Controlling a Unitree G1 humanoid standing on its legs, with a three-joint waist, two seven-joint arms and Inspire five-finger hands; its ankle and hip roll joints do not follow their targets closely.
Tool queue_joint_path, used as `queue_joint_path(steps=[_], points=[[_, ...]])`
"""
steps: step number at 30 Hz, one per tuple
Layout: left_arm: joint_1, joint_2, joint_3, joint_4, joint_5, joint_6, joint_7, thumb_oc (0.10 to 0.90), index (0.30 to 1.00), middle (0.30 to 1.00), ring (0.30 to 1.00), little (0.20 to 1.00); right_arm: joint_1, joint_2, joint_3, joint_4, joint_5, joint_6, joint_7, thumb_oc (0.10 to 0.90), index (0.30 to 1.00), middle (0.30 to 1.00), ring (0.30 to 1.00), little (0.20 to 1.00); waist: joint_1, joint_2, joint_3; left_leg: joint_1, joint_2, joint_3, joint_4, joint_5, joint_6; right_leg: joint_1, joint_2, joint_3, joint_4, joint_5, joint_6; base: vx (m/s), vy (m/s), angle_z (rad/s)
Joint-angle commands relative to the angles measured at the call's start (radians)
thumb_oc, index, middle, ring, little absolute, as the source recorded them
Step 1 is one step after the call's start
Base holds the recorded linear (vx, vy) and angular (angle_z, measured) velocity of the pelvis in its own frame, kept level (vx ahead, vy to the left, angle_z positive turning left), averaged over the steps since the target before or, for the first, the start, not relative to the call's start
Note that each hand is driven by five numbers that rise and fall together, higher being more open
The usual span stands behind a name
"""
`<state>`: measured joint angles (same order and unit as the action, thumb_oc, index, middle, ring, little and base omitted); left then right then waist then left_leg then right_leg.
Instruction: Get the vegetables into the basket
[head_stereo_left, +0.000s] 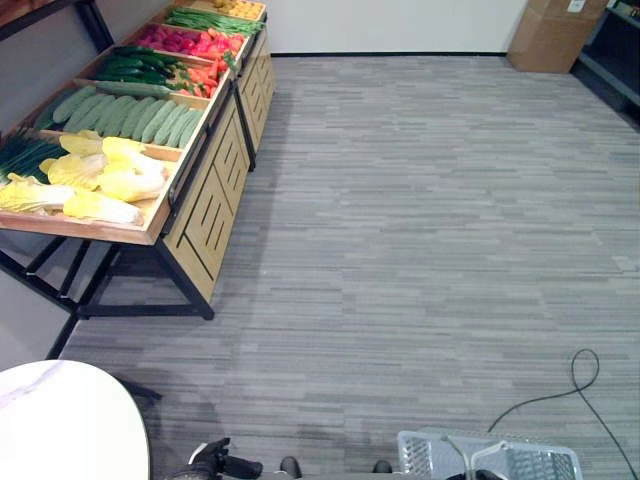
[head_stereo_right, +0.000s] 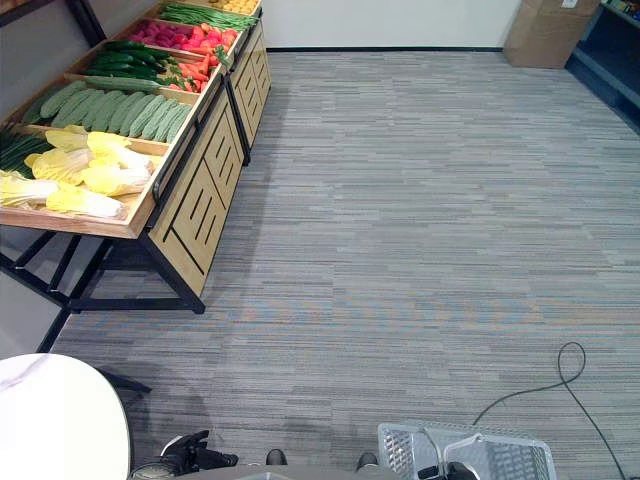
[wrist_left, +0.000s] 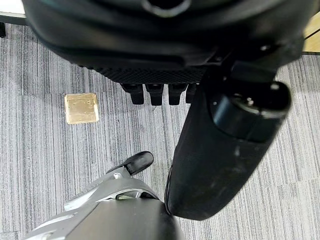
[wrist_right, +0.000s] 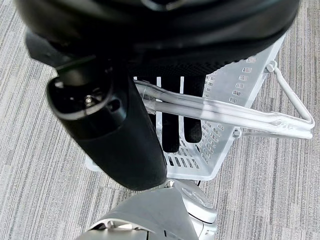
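A wooden stand (head_stereo_left: 205, 205) at the far left holds the vegetables: yellow cabbages (head_stereo_left: 100, 180), pale cucumbers (head_stereo_left: 130, 115), dark cucumbers (head_stereo_left: 140, 68), carrots (head_stereo_left: 200, 78) and red peppers (head_stereo_left: 190, 42). A white plastic basket (head_stereo_left: 490, 458) hangs low at my right side, far from the stand. In the right wrist view my right hand (wrist_right: 172, 130) has its fingers curled under the basket's clear handle (wrist_right: 220, 112). The basket (wrist_right: 235, 95) looks empty. My left hand (wrist_left: 225, 150) hangs over the carpet by my left side with relaxed fingers and holds nothing.
A white round table (head_stereo_left: 60, 420) stands at the near left, below the stand. A cardboard box (head_stereo_left: 555, 30) and a dark shelf (head_stereo_left: 615, 50) are at the far right wall. Grey carpet lies between me and the stand, with a brass floor plate (wrist_left: 81, 107).
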<state>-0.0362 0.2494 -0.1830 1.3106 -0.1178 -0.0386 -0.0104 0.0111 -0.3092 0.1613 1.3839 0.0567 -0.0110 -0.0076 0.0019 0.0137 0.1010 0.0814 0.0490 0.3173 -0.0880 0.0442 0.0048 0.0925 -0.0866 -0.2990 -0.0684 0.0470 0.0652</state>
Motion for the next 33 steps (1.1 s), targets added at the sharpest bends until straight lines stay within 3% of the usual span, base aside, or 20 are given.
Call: queue_joint_path(steps=[1, 8, 11, 14, 17, 18, 19, 20, 24, 26, 29, 30, 33], points=[[-0.040, -0.007, -0.006, 0.045, 0.015, -0.003, -0.001, 0.900, 1.000, 1.000, 1.000, 1.000, -0.047, 0.018, 0.003, 0.049, 0.031, 0.008, 0.000, 0.400, 0.300, 0.300, 0.300, 0.300, 0.008, -0.020, 0.033, 0.029, -0.045, -0.016, 0.001, -0.107, 0.015, -0.036, -0.019, 0.070, 0.066, -0.068, 0.049, 0.05, 0.213, -0.06], [-0.056, 0.012, -0.011, 0.039, 0.015, 0.001, 0.000, 0.900, 1.000, 1.000, 1.000, 1.000, -0.060, 0.014, -0.024, 0.030, 0.089, 0.004, -0.001, 0.400, 0.300, 0.300, 0.300, 0.300, -0.001, -0.019, 0.068, 0.011, -0.067, -0.011, 0.032, -0.142, 0.054, -0.131, -0.051, 0.107, 0.254, -0.088, 0.067, 0.03, 0.168, -0.12], [-0.060, 0.024, -0.007, 0.027, 0.009, -0.001, 0.000, 0.900, 1.000, 1.000, 1.000, 1.000, -0.068, 0.012, -0.033, 0.012, 0.120, 0.000, 0.001, 0.400, 0.300, 0.300, 0.300, 0.300, -0.003, -0.020, 0.099, 0.013, -0.080, 0.006, 0.068, -0.175, 0.080, -0.197, -0.073, 0.131, 0.388, -0.035, 0.090, 0.07, 0.214, -0.20], [-0.064, 0.028, -0.007, 0.021, -0.003, -0.001, 0.000, 0.900, 1.000, 1.000, 1.000, 1.000, -0.072, 0.011, -0.050, -0.006, 0.167, -0.010, 0.002, 0.400, 0.300, 0.300, 0.300, 0.300, -0.008, -0.016, 0.129, 0.022, -0.087, 0.010, 0.109, -0.203, 0.096, -0.256, -0.087, 0.146, 0.515, -0.005, 0.087, 0.12, 0.177, -0.10], [-0.067, 0.030, -0.008, 0.015, -0.008, -0.005, 0.001, 0.900, 1.000, 1.000, 1.000, 1.000, -0.072, 0.012, -0.045, -0.011, 0.163, -0.013, -0.001, 0.400, 0.300, 0.300, 0.300, 0.300, -0.004, -0.013, 0.128, 0.021, -0.084, 0.015, 0.113, -0.207, 0.091, -0.254, -0.075, 0.136, 0.446, -0.010, 0.083, 0.09, 0.043, 0.04], [-0.073, 0.033, -0.009, 0.014, -0.011, -0.008, 0.001, 0.900, 1.000, 1.000, 1.000, 1.000, -0.077, 0.011, -0.039, -0.010, 0.155, -0.012, -0.001, 0.400, 0.300, 0.300, 0.300, 0.300, -0.002, -0.011, 0.123, 0.017, -0.080, 0.018, 0.105, -0.201, 0.082, -0.254, -0.062, 0.139, 0.359, -0.011, 0.082, 0.11, -0.040, 0.07], [-0.079, 0.034, -0.011, 0.017, -0.006, -0.009, 0.005, 0.900, 1.000, 1.000, 1.000, 1.000, -0.081, 0.013, -0.033, -0.013, 0.143, -0.012, -0.004, 0.400, 0.300, 0.300, 0.300, 0.300, 0.003, -0.010, 0.117, 0.011, -0.072, 0.020, 0.098, -0.195, 0.070, -0.254, -0.049, 0.159, 0.199, 0.030, 0.090, 0.15, -0.063, 0.06], [-0.084, 0.036, -0.013, 0.021, 0.000, -0.010, 0.007, 0.900, 1.000, 1.000, 1.000, 1.000, -0.085, 0.011, -0.028, -0.011, 0.134, -0.010, -0.005, 0.400, 0.300, 0.300, 0.300, 0.300, 0.005, -0.012, 0.117, 0.010, -0.067, 0.025, 0.095, -0.194, 0.065, -0.278, -0.053, 0.176, 0.135, 0.064, 0.098, 0.16, -0.081, -0.01], [-0.084, 0.035, -0.010, 0.027, 0.005, -0.009, 0.012, 0.900, 1.000, 1.000, 1.000, 1.000, -0.082, 0.020, -0.023, -0.015, 0.115, -0.009, -0.008, 0.400, 0.300, 0.300, 0.300, 0.300, 0.009, -0.023, 0.113, 0.037, -0.061, 0.034, 0.084, -0.199, 0.050, -0.299, -0.048, 0.167, 0.014, 0.100, 0.116, 0.15, -0.086, 0.00], [-0.076, 0.030, -0.001, 0.036, 0.008, -0.005, 0.018, 0.900, 1.000, 1.000, 1.000, 1.000, -0.072, 0.029, -0.014, -0.021, 0.104, -0.007, -0.008, 0.400, 0.300, 0.300, 0.300, 0.300, 0.008, -0.034, 0.104, 0.088, -0.060, 0.037, 0.072, -0.213, 0.038, -0.295, -0.035, 0.094, 0.025, 0.098, 0.123, 0.40, -0.261, 0.07], [-0.070, 0.029, -0.002, 0.038, 0.003, -0.005, 0.010, 0.900, 1.000, 1.000, 1.000, 1.000, -0.065, 0.026, -0.010, -0.021, 0.115, -0.012, -0.004, 0.400, 0.300, 0.300, 0.300, 0.300, -0.002, -0.032, 0.091, 0.113, -0.046, 0.011, 0.078, -0.221, 0.027, -0.288, -0.013, 0.121, 0.067, 0.069, 0.100, 0.33, -0.236, 0.08], [-0.070, 0.026, -0.005, 0.041, 0.002, -0.005, 0.005, 0.900, 1.000, 1.000, 1.000, 1.000, -0.064, 0.024, -0.004, -0.024, 0.119, -0.014, 0.006, 0.400, 0.300, 0.300, 0.300, 0.300, -0.009, -0.027, 0.080, 0.121, -0.029, -0.004, 0.087, -0.214, 0.014, -0.282, 0.013, 0.151, 0.084, 0.057, 0.082, 0.41, -0.316, 0.53], [-0.065, 0.015, -0.006, 0.059, 0.009, 0.005, 0.001, 0.900, 1.000, 1.000, 1.000, 1.000, -0.060, -0.001, 0.012, -0.026, 0.100, -0.013, 0.006, 0.400, 0.300, 0.300, 0.300, 0.300, -0.012, -0.003, 0.068, 0.097, 0.025, -0.042, 0.179, -0.135, -0.033, -0.256, 0.040, 0.122, 0.120, 0.002, 0.031, 0.37, -0.333, 0.32]])
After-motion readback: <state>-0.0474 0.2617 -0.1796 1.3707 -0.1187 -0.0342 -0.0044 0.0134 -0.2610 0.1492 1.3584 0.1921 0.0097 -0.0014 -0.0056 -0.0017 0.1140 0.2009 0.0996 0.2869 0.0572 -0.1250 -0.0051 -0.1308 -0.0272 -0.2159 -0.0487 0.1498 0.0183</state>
